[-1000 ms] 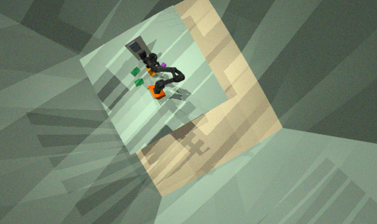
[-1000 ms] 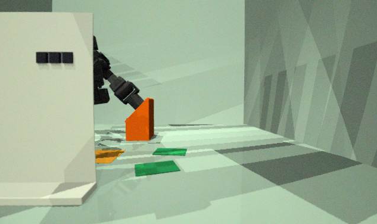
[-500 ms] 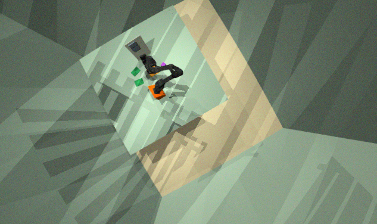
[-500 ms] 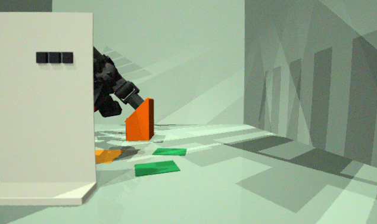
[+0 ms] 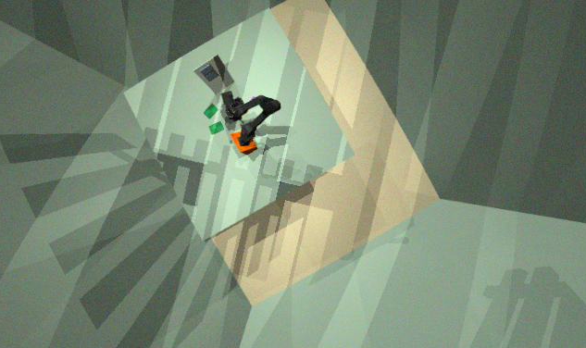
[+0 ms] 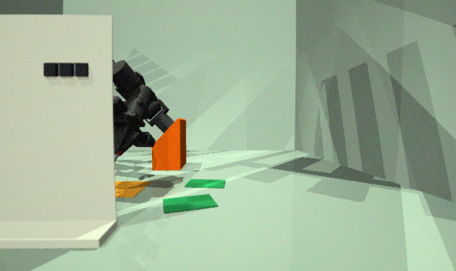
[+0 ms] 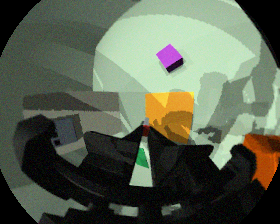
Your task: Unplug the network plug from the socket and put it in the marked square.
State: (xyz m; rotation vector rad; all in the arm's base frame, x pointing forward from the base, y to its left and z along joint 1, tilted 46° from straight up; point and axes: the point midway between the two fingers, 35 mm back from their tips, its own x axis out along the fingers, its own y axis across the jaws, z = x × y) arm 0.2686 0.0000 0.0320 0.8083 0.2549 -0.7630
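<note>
My gripper [image 6: 118,154] [image 7: 145,128] is shut on the plug, a small part with a red body and pale grey end. The plug [image 6: 119,153] [image 7: 146,129] sits at the fingertips, away from the panel and above the table. The upright pale panel [image 6: 52,126] [image 7: 98,120] stands to the left in the wrist view. Its dark socket block [image 5: 208,72] [image 7: 68,131] shows no plug that I can make out. The flat orange square [image 6: 129,189] [image 7: 168,107] lies below and beyond the fingertips in the wrist view. The plug's tab is too small to see.
A purple cube [image 5: 253,98] [image 7: 169,56] stands beyond the orange square. Two flat green patches lie on the table, one nearer the arm base [image 5: 216,128] [image 6: 204,184] and one nearer the panel [image 5: 210,111] [image 6: 189,204]. The arm's orange base [image 5: 243,147] [image 6: 165,155] [image 7: 265,155] stands nearby.
</note>
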